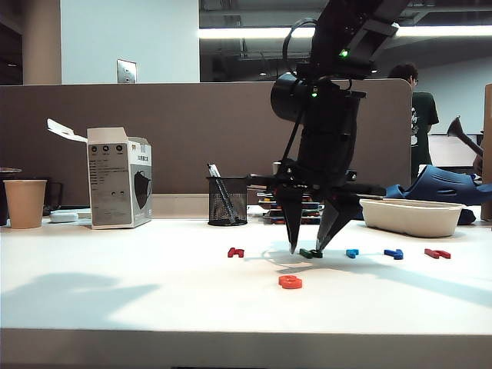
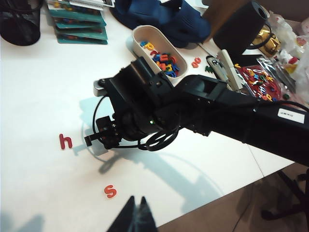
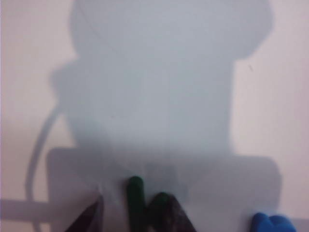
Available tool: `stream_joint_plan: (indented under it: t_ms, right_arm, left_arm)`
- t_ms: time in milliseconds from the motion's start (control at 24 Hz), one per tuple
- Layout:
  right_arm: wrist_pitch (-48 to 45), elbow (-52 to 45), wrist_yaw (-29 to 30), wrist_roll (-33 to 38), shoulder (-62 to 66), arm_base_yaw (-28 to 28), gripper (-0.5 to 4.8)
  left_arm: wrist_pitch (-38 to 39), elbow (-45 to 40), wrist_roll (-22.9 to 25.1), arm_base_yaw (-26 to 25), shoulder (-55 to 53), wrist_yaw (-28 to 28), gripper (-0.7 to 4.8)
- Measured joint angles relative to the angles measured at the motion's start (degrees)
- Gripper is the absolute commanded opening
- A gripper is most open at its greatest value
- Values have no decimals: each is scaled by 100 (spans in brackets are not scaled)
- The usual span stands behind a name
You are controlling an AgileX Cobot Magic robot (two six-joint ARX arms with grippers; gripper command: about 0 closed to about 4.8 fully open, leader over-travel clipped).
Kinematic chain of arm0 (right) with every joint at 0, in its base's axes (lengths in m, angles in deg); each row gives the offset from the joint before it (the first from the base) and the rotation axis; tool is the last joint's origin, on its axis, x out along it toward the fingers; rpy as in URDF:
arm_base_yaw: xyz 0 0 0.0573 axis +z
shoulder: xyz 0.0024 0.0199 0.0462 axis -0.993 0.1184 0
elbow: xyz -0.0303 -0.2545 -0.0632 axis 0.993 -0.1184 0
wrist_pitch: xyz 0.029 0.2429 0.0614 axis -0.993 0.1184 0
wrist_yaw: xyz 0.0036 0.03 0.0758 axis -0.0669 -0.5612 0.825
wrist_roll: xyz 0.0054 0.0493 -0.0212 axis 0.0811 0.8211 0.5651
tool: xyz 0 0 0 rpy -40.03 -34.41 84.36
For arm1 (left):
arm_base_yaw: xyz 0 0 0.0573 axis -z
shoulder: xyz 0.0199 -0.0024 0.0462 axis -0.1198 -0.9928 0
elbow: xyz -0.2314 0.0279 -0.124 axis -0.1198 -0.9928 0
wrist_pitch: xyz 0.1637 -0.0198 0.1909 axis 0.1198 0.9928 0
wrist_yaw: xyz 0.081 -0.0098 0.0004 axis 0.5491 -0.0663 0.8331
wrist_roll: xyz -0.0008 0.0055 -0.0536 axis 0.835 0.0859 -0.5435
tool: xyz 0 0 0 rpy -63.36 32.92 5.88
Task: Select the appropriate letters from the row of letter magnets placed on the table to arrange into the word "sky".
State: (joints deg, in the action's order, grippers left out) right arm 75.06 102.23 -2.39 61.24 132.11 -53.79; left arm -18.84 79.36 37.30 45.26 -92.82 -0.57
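Green letter [image 1: 311, 253] sits between right pincer's [image 1: 306, 249] spread fingers; left pincer's [image 2: 136, 215] shut, empty.

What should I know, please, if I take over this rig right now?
Right gripper: open, tips down on the table astride the green letter, not closed on it.
Left gripper: shut, parked off to the side, holding nothing.
Done: orange s lies forward of the row.
Left: green letter, then dark blue letter, set beside the s. Dark red h, light blue and red stay.

Bright overhead strip light, soft arm shadows on table [image 1: 92, 307], right wrist view badly blurred.
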Motion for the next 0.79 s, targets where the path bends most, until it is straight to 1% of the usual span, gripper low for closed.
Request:
stream_joint_plan:
  t_ms: [250,376,543,584,626,793]
  right_arm:
    - [26,11,-4,-9,7,0,174]
    - [116,22,-9,-63,7,0,143]
    - [238,28,-33,-136,7,4,137]
    - [238,31,-37,-140,17,9,106]
    - [247,39,-48,-140,33,9,92]
    - [260,66,-77,-144,57,4,85]
  left_arm:
    - [-2,0,0,0,0,0,-5]
    - [-2,0,0,0,0,0,-5]
    - [-2,0,0,0,0,0,-5]
    - [-2,0,0,0,-2,0,-5]
    - [-2,0,0,0,0,0,-5]
    - [-4,0,0,0,0,0,-5]
